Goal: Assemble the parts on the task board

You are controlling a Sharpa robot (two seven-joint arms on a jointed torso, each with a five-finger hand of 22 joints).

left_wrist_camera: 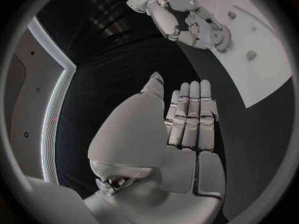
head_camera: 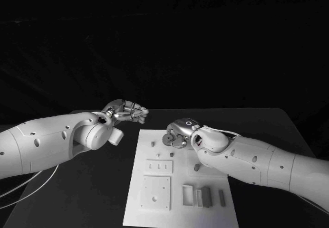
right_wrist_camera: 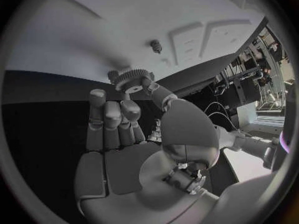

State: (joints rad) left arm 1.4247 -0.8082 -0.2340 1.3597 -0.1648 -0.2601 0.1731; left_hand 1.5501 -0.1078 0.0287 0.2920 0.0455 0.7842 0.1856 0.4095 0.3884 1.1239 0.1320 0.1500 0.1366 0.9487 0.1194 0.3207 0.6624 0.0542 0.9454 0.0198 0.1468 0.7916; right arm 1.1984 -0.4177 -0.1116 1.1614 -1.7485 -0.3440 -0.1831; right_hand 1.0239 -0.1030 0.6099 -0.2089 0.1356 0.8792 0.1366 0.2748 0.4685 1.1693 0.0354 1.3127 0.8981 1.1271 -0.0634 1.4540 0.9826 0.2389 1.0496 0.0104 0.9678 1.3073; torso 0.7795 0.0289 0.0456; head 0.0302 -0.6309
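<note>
While most parts lie loose on the board (head_camera: 137, 199), assembly looks barely begun. Left hand (head_camera: 127, 111) hovers off the board's far-left corner, fingers curled together, holding nothing. Blocks and bars (head_camera: 203, 196) lie unplaced at the near end. Right hand (head_camera: 179, 134), at the far end, pinches a gear (right_wrist_camera: 131, 77), judged not yet seated. Surface (head_camera: 89, 190): black, dark surroundings.
</note>
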